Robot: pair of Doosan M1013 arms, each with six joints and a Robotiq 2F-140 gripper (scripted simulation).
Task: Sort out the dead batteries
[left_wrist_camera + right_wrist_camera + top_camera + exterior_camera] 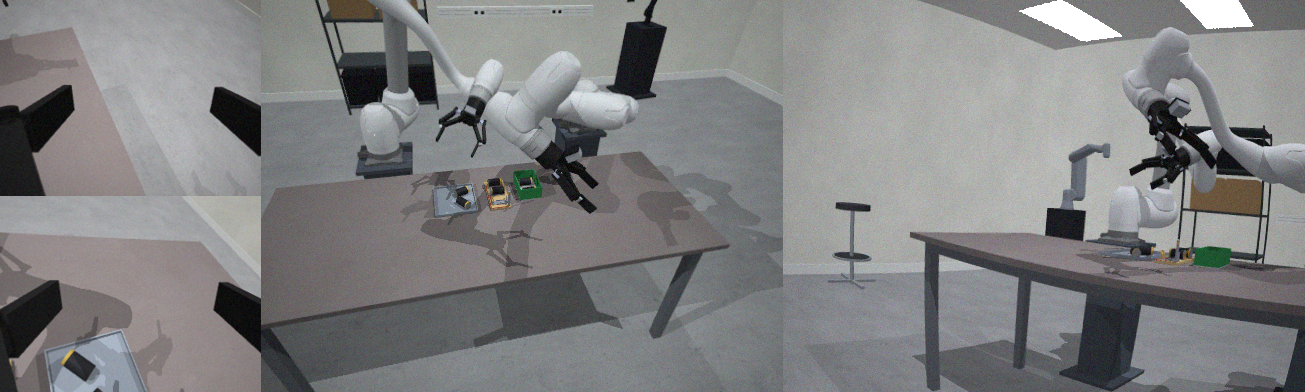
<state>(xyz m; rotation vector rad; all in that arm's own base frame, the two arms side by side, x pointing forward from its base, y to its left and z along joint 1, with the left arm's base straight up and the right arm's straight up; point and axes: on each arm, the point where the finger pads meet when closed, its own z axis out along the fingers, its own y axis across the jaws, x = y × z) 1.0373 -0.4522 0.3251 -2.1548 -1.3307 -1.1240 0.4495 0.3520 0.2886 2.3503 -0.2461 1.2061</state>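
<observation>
Nearer arm: your right one. Its gripper (457, 145) (1143, 178) (138, 293) is up in the air near the tray (441, 213) (124, 340), fingers spread wide, with nothing between them.
Other arm: your left gripper (591, 195) (1190, 156) (142, 98) is spread wide and holds nothing too. It points past the box, at the table's end.
Front battery: (464, 202) (1137, 252) (80, 366) it lies on its side in the tray. If you pick one up next, I'd try this one.
Which way it points: in the right wrist view its long side slants, yellow end up and to the left. It is not square to your fingers, so you would likely turn the wrist first.
Where it is from the gripper: below the fingertips, and down and left of the middle in that view. You need to bring the hand back over it, then go down.
Back battery: (462, 191) just beside it, so a wide finger could bump it.
Holder: (501, 205) it sits between tray and box, with two batteries on it. The bulb is too small here to tell if it glows.
Green box: (534, 193) (1212, 257) it stands upright. Leave it be.
</observation>
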